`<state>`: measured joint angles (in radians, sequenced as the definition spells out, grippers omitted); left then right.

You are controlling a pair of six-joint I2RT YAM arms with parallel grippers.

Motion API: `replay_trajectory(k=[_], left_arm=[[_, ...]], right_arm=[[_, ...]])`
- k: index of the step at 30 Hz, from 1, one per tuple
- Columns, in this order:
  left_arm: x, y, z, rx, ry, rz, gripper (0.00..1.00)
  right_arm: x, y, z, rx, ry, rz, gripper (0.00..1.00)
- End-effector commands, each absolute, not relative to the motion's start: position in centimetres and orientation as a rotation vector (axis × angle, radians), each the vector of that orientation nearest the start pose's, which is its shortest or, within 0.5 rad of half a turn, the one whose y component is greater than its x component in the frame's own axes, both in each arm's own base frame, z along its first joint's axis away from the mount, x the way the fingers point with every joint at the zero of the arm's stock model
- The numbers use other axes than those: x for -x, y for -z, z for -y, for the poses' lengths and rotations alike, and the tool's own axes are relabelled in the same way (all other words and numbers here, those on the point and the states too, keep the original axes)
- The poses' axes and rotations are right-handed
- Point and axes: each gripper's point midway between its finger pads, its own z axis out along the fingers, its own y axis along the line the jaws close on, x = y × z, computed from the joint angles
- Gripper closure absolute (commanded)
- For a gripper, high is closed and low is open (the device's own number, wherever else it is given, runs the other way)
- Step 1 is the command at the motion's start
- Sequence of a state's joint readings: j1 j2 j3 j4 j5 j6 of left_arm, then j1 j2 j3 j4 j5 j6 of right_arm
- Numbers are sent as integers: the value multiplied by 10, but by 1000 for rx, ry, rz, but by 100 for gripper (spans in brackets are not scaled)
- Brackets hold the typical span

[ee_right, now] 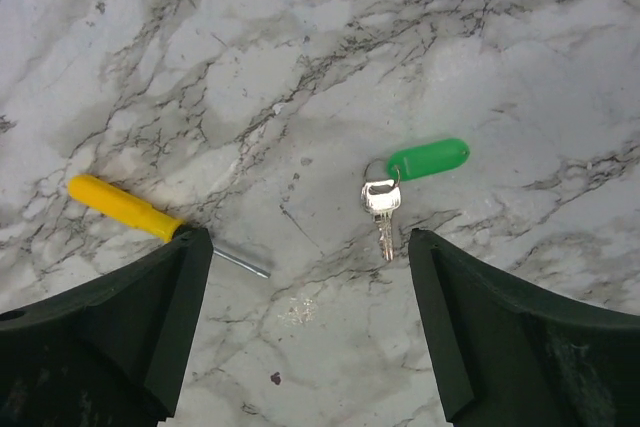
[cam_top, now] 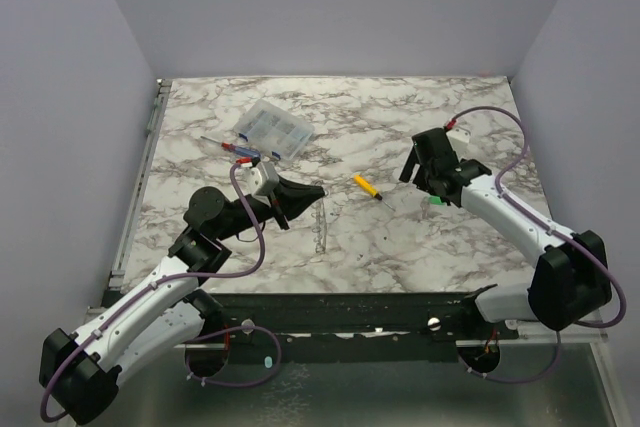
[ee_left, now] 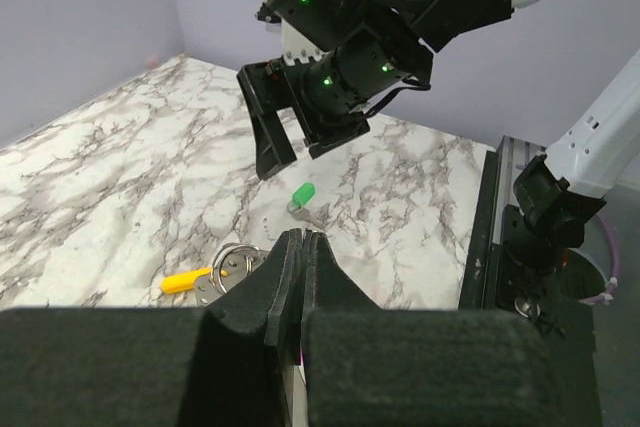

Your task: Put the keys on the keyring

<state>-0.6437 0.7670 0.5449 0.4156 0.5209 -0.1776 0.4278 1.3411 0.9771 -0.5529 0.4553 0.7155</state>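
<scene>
The right gripper [ee_right: 307, 239] is hovering, jaws spread, over the keys [ee_right: 384, 199] toward the table's right edge; the left gripper [ee_left: 301, 239] is pressing its jaws together.

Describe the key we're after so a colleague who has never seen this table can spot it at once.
Go to the right half of the marble table, below the open right gripper. There lies a small silver key hooked to an oblong green tag. Its neighbour, the yellow-handled tool, carries no green and ends in a bare metal rod.
</scene>
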Motion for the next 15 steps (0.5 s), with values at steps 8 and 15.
replay_trajectory(k=[8, 15], left_arm=[[-193, -318, 259, -762, 985, -1239, 100], [-193, -315, 260, -767, 977, -1251, 100]], right_arm=[[-320, -82, -57, -719, 51, -2333, 33], [-322, -53, -55, -732, 46, -2359, 46]])
